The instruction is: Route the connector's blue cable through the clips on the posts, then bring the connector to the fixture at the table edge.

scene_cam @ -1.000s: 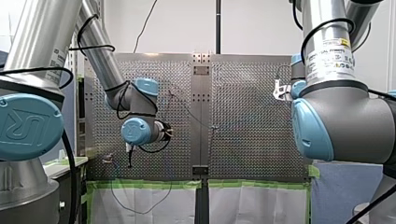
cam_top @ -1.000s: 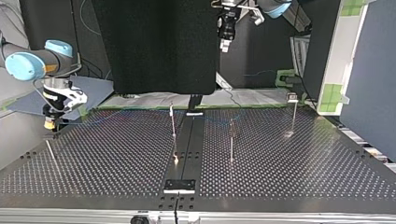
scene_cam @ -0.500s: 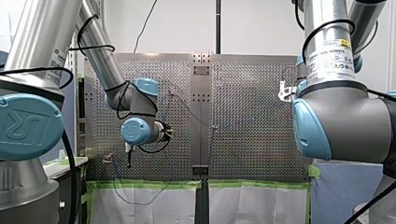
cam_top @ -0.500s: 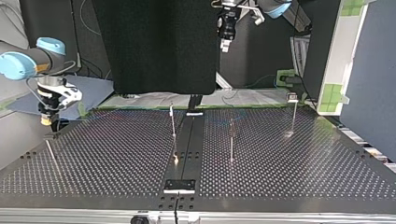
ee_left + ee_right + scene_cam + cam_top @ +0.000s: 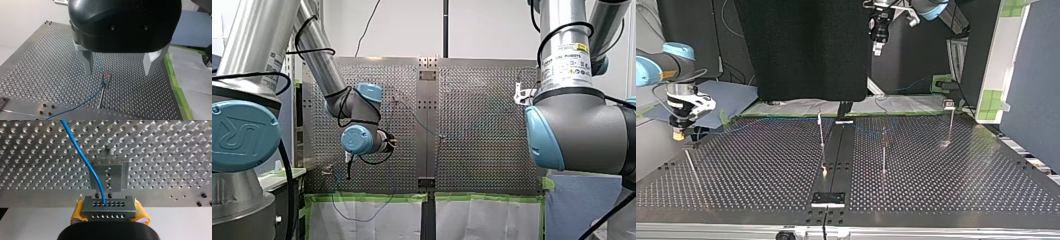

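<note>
My right gripper (image 5: 678,133) is out at the top view's left, at the table (image 5: 956,180) edge, its yellow pads (image 5: 78,213) clamped on either side of the grey connector (image 5: 109,207). The blue cable (image 5: 82,155) rises out of the connector's row of holes and sweeps away over the perforated plate. Just ahead of the connector sits the fixture (image 5: 108,178), a small metal block at the table's border; connector and fixture look very close, though whether they touch I can't tell from this angle. Over to my left gripper (image 5: 118,73): high above the plate, metal fingers (image 5: 86,61) spread wide, holding nothing. Beneath it stands a thin post (image 5: 102,93) with its clip (image 5: 107,77) on top, and the blue cable runs through that clip and off across the table.
</note>
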